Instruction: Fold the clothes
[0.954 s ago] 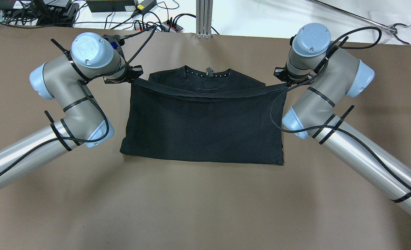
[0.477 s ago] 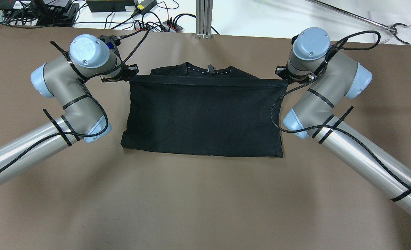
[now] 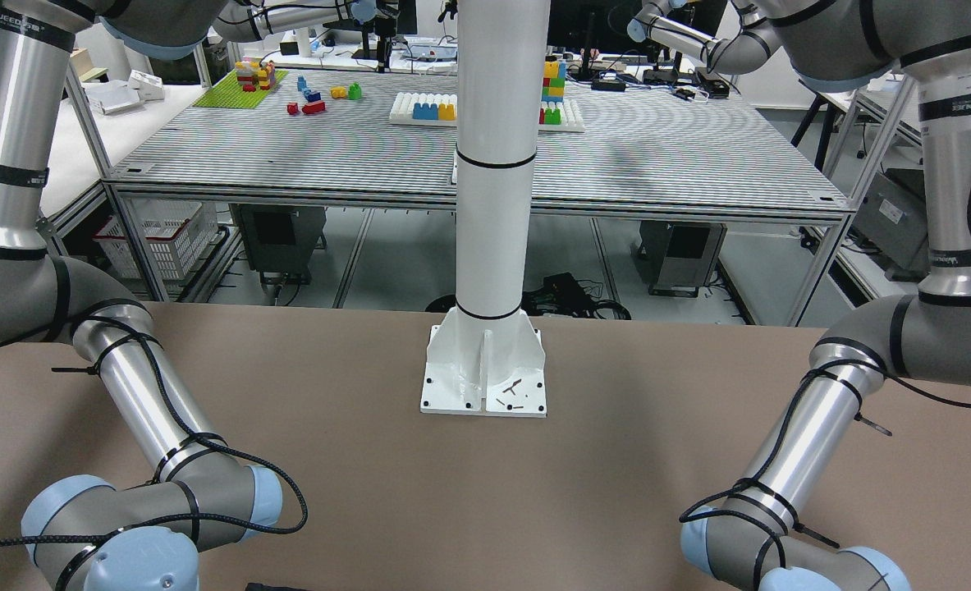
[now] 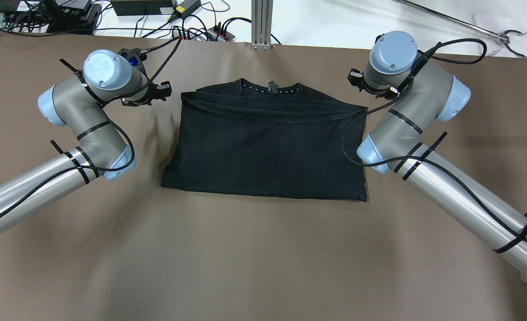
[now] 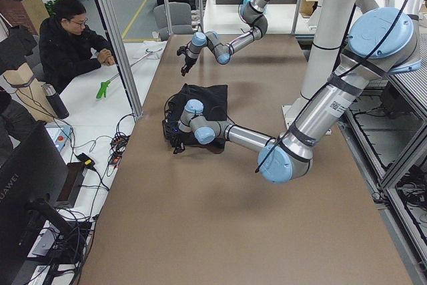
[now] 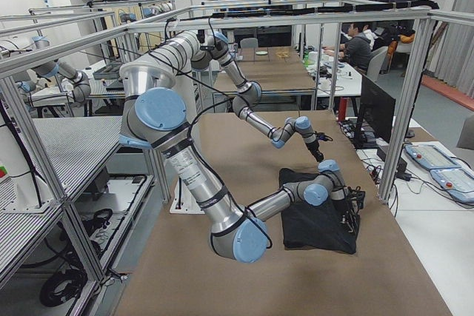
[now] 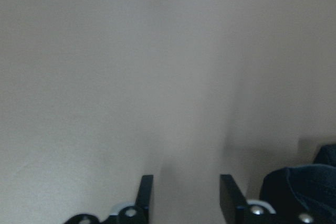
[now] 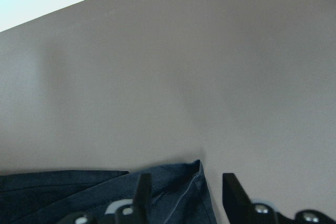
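black shirt (image 4: 263, 147) is down flat on the brown desk (image 4: 245, 258), folded in half, centred across the width and sitting close to the far edge, the one opposite the robot. the fold makes a straight line on the near side. up at the far side the top layer's hem runs in a shallow curve, just short of the collar (image 4: 270, 88), so the neckline pokes out toward the far edge.

left end effector (image 4: 160, 90) hovers just beside the shirt's far left corner, apart from the cloth. its wrist camera settles it: the left end effector (image 7: 184, 182) has its two fingers (image 7: 146, 195) spread, with only bare desk between them, and a dark bit of shirt showing at the lower right of that view. so it is empty.

over to the right end effector (image 4: 356, 81), which is near the shirt's far right corner and a touch closer to the far edge than the cloth. from its own camera the right end effector (image 8: 184, 179) has its fingers (image 8: 231, 195) parted too, and the shirt's corner lies on the desk below them, not pinched. it is empty as well.

the right arm's elbow joint overlaps the shirt's right edge in the overhead view, and a black cable loops across that side.

from the left end of the desk, the shirt (image 5: 207, 108) lies between the near end effector (image 5: 175, 142) and the far one (image 5: 184, 66). the white pillar (image 3: 493, 164) stands at the middle of the robot's edge, well apart from the shirt.
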Robot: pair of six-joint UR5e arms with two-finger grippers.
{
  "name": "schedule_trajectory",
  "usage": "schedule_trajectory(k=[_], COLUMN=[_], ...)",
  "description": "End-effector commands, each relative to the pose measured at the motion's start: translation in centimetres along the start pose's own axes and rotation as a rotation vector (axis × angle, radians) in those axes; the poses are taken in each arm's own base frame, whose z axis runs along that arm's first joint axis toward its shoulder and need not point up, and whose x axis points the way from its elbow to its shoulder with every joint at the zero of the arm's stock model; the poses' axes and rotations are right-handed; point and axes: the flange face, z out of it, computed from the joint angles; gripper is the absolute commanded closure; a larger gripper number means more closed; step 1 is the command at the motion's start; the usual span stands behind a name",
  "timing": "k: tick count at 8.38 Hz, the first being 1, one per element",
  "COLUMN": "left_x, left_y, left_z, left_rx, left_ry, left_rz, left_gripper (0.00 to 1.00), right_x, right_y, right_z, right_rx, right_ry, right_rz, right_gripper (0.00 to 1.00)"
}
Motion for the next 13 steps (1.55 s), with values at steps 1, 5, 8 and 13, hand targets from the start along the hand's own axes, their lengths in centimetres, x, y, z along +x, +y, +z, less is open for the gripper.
schedule_trajectory(k=[1,5,8,13], left_x=[0.3,3.1,3.3,4.7], left_y=[-0.1,-1.2,-1.1,-0.8], left_z=[-0.2,-3.7,-4.8,-8.1], left_rx=[0.002,-0.026,-0.021,-0.021], left_ry=[0.013,0.084,0.104,0.069], left_rz=[-0.036,-0.044,-0.064,-0.083], left_gripper=[0.32,0.32,0.32,0.32], right_x=[1.4,10.0,13.8,13.8], right_y=[1.7,15.3,21.3,23.0], right_z=[-2.1,-4.4,-2.1,-1.8], right_rx=[-0.015,-0.222,-0.252,-0.246], right_ry=[-0.052,-0.133,-0.129,-0.151], right_rz=[0.012,0.042,0.087,0.144], right_gripper=[0.24,0.25,0.33,1.00])
